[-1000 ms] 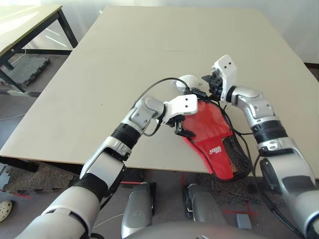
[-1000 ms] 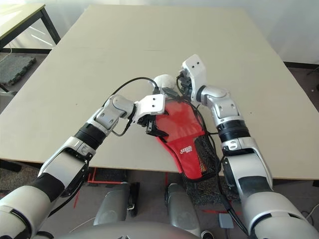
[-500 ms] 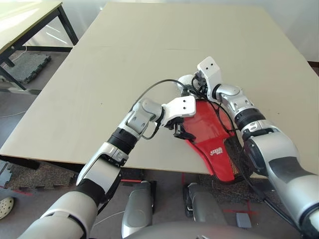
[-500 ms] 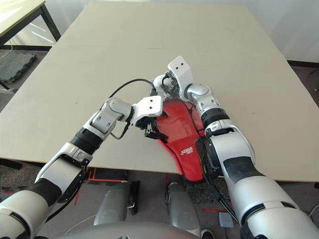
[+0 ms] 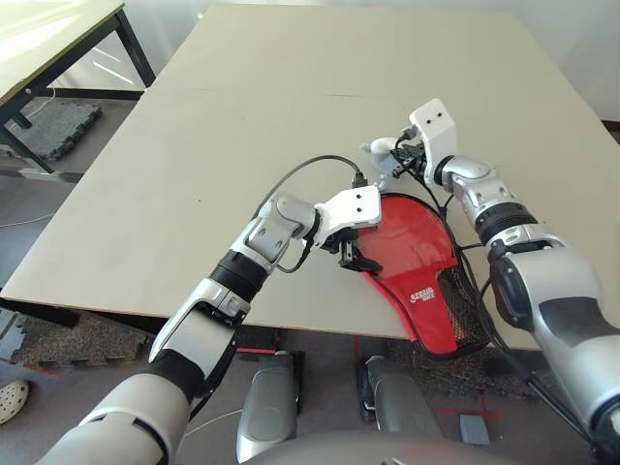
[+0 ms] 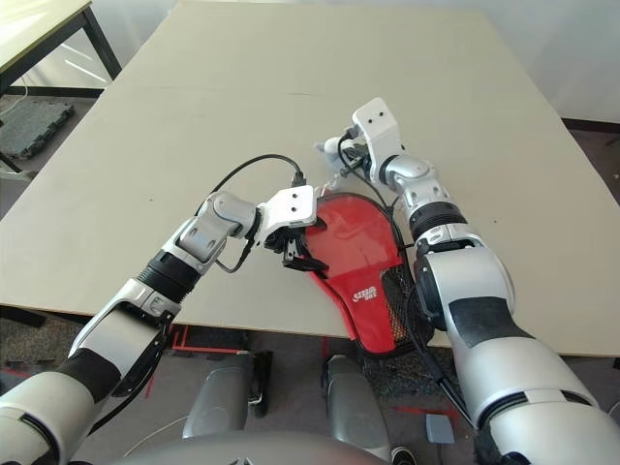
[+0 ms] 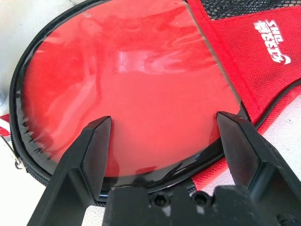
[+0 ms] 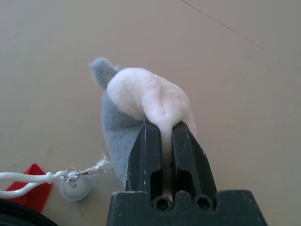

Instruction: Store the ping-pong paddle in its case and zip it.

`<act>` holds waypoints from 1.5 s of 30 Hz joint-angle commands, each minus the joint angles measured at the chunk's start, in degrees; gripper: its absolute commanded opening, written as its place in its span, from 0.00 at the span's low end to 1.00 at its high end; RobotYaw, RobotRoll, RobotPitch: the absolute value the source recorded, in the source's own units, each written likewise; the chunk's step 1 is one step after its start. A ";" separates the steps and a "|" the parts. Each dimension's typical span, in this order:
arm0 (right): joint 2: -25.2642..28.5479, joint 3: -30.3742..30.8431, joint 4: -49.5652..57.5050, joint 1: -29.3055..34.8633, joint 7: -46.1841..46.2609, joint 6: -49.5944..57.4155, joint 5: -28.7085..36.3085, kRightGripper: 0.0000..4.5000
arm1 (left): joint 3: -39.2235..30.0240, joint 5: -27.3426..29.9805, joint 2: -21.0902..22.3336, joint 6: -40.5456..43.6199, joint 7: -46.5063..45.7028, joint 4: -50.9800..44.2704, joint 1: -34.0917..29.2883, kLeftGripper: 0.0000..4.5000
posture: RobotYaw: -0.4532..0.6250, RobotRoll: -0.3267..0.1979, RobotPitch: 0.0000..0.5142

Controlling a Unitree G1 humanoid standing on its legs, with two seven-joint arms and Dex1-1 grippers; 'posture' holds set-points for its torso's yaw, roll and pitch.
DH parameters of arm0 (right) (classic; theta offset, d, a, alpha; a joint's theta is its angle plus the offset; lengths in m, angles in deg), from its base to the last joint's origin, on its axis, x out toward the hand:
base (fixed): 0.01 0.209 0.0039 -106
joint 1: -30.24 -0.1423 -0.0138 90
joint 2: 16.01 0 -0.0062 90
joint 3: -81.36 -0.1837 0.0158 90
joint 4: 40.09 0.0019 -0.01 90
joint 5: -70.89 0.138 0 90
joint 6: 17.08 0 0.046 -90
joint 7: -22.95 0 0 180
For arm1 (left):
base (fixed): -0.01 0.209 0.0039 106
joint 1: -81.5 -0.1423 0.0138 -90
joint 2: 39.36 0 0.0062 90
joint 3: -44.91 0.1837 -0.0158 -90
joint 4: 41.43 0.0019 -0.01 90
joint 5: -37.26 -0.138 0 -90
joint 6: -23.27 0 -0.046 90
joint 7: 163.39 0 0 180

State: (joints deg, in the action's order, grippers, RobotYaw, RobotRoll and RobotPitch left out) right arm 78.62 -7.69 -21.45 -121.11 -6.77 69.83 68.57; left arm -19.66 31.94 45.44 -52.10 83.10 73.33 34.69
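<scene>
Black fingers (image 8: pixel 182 155) of the right gripper (image 8: pixel 162 141) pinched tight on the fluffy charm (image 8: pixel 141 101), white and grey plush bulging out past the tips. Hanging from the charm by a thin white cord (image 8: pixel 28 177) and a small metal ring (image 8: pixel 71 175), with a corner of red fabric showing just beside it. Seen from the head camera at the far edge of the case (image 5: pixel 412 262), right of centre on the table (image 5: pixel 291 97), the charm held just beyond the rounded end.

Left gripper (image 7: pixel 164 125) spread wide, hovering just over the near-left rim of the case, nothing between its fingers (image 7: pixel 94 141). Beneath it the ping-pong paddle (image 7: pixel 131 89) lying flat inside the case, glossy red face up, black zipper edging (image 7: pixel 16 122) curving around it and still open along that side. White logo (image 5: pixel 419 293) on the narrow red end of the case, which runs toward the near edge of the table and hangs over it, black mesh panel (image 5: pixel 463 310) along its right side.
</scene>
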 commanded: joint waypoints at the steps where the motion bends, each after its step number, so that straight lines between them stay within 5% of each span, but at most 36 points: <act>1: 2.38 -2.16 -0.94 -0.18 1.18 -0.52 0.45 0.01 | 2.91 -0.91 -0.28 1.06 0.31 0.68 -2.09 1.00 | 0.56 0.62 0.27; 21: 16.10 -5.88 0.88 9.68 -1.65 -0.84 1.33 0.01 | 3.31 -0.82 -0.72 0.84 0.38 0.88 -2.02 1.00 | 0.54 0.62 0.27; 29: 22.01 -8.49 13.92 21.86 -16.46 5.87 7.21 0.01 | 3.32 -0.77 -1.23 0.39 0.30 1.80 -1.54 1.00 | 0.52 0.62 0.28; 33: 25.20 -9.56 30.26 32.78 -26.43 17.86 13.29 0.01 | 3.36 -0.76 -1.73 -0.24 0.25 2.90 -1.11 1.00 | 0.51 0.62 0.29; 38: 29.30 -11.65 45.49 43.16 -30.04 29.55 18.93 0.01 | 3.49 -0.64 -2.58 -1.01 0.15 4.30 -0.42 1.00 | 0.49 0.62 0.29; 45: 32.61 -13.45 48.99 50.06 -30.09 32.94 20.69 0.01 | 3.63 -0.63 -3.48 -2.12 -0.04 5.64 0.25 1.00 | 0.48 0.62 0.28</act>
State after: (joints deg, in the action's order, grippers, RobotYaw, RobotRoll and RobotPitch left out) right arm 109.97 -21.12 28.52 -73.61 -36.44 100.67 90.33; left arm -17.96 32.46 42.13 -54.45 82.97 76.73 35.66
